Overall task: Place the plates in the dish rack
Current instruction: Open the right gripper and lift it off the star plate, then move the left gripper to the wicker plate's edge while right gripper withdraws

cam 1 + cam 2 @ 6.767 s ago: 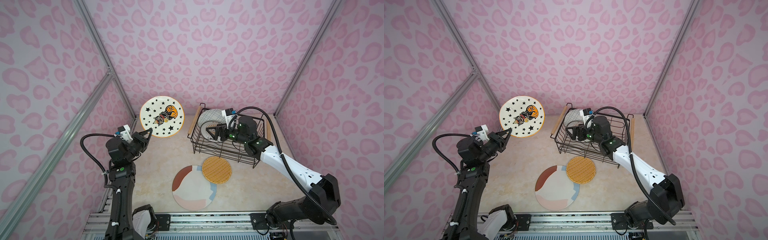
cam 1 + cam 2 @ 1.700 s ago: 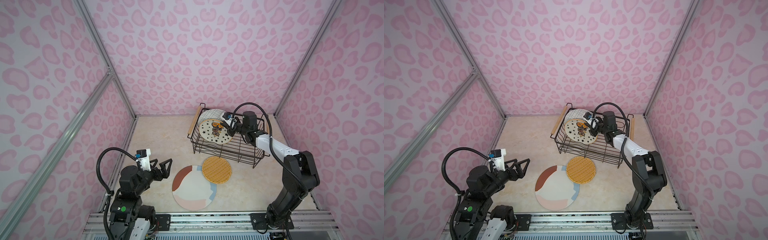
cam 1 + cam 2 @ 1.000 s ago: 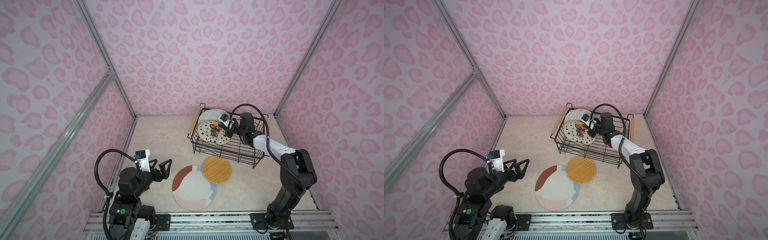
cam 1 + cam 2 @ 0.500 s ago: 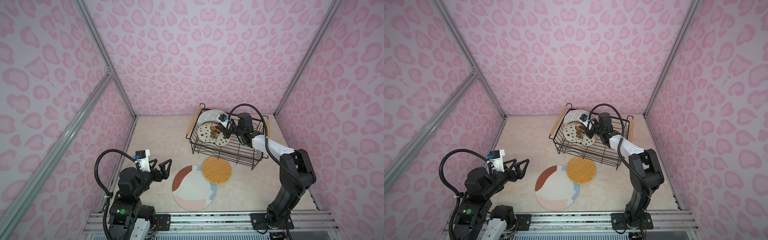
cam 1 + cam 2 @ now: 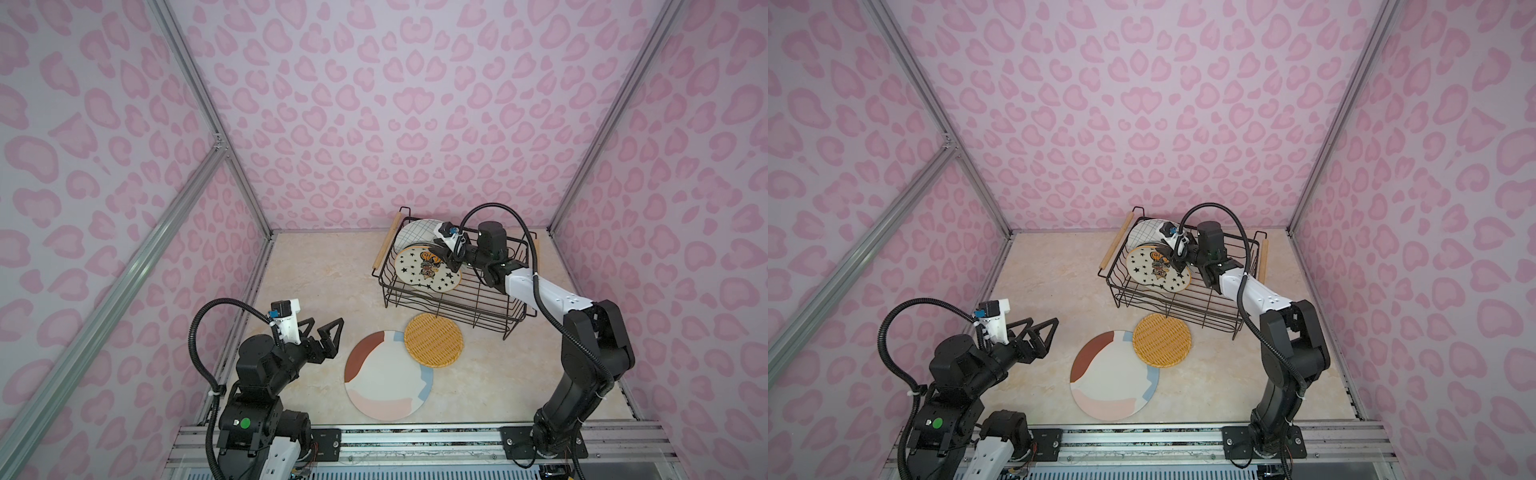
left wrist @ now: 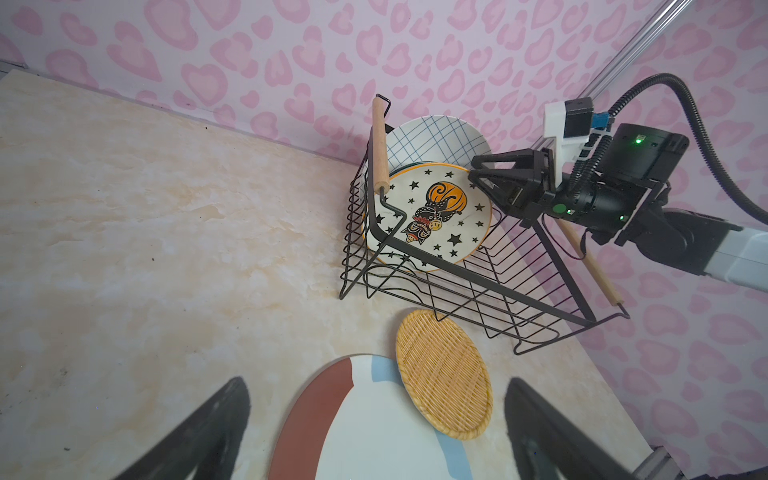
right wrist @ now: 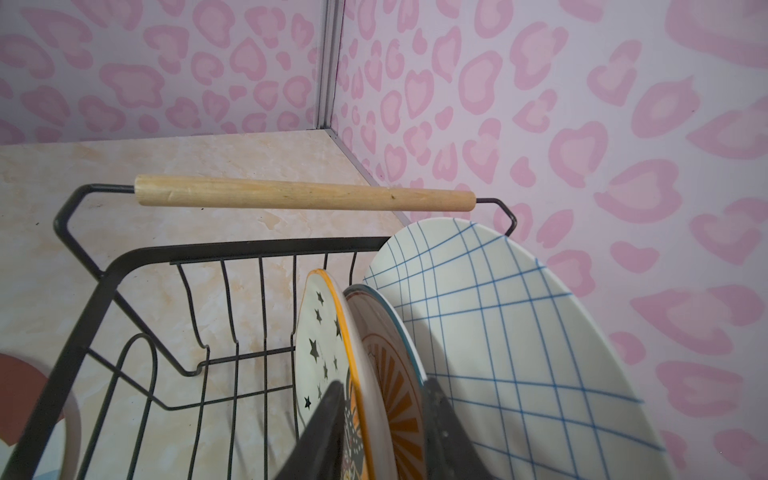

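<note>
Right wrist view: black wire rack (image 7: 249,247) with a light wooden bar handle (image 7: 303,197). Three glossy round plates stand on edge inside: star plate (image 7: 318,332), sunburst plate (image 7: 395,374) mostly hidden behind it, and grid plate (image 7: 498,332) leaning rearmost, its edge cut off. Right gripper (image 7: 384,384) has its jaws narrowly parted astride the star and sunburst rims; contact is unclear. In a top view, left gripper (image 5: 324,326) is spread wide and empty. Woven plate (image 5: 433,340) overlaps pastel plate (image 5: 386,376) on the marbled table (image 5: 311,270), in front of the rack.

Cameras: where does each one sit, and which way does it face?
Top views: high over the bases, looking down on the table; left arm, right arm show.
Left wrist: low, facing the dish rack; left pincer fingers show.
Right wrist: above the rack, facing the star plate; right pincer fingers show.
Shared: all see the rack and star plate.
</note>
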### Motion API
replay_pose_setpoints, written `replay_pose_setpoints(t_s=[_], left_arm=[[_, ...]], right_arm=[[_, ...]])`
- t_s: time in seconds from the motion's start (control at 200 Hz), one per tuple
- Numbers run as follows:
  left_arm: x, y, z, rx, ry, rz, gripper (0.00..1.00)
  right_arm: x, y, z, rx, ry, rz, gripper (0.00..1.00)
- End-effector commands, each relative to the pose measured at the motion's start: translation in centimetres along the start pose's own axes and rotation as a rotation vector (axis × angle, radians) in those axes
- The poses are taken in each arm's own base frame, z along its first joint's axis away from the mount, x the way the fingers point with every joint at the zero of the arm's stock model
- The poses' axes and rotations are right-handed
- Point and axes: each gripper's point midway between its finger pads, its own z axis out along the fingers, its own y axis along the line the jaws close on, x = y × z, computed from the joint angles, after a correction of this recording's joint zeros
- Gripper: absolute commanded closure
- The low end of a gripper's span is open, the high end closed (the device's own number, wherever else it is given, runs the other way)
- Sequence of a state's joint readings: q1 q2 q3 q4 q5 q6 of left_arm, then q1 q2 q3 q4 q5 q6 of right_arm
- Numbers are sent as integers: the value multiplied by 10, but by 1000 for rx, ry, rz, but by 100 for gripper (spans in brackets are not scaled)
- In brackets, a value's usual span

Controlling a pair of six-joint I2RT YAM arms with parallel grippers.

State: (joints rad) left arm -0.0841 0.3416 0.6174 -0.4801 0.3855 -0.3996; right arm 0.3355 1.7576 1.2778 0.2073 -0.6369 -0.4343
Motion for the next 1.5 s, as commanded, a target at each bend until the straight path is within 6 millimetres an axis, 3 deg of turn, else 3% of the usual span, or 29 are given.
replay_pose_setpoints(t_s=[0.0, 0.115, 0.305, 0.505, 0.745, 0.78, 0.805, 0.825, 1.035, 1.13, 1.29, 1.495], left_arm=[[-2, -1, 0, 7, -10, 14, 3], [-2, -1, 0, 7, -10, 14, 3], [-1, -1, 1, 8, -5, 12, 3], [1, -3, 4, 21, 15, -1, 3], [10, -13, 14, 91, 80, -20, 3], [13, -14, 18, 101, 104, -34, 3], [15, -15, 21, 113, 124, -48, 3], [17, -17, 23, 127, 141, -63, 3], [59, -28, 57, 204, 300, -256, 1], [79, -45, 65, 233, 343, -273, 1], [114, -66, 85, 237, 437, -322, 6], [144, -85, 113, 242, 536, -385, 17]], right_arm=[[-6, -2, 1, 3, -25, 18, 65], [-11, -3, 0, 7, -39, 28, 61], [-39, -5, -14, 23, -93, 51, 54], [-73, -3, -42, 72, -185, 97, 43], [-92, -6, -82, 205, -226, 237, 29], [-90, -8, -89, 230, -226, 284, 22], [-91, -9, -95, 252, -226, 316, 3], [-89, -9, -100, 269, -218, 348, 0], [-76, 5, -153, 403, -131, 570, 0], [-67, 16, -175, 425, -120, 650, 0], [-39, 37, -190, 433, -52, 716, 0], [-29, 73, -209, 331, -92, 787, 0]])
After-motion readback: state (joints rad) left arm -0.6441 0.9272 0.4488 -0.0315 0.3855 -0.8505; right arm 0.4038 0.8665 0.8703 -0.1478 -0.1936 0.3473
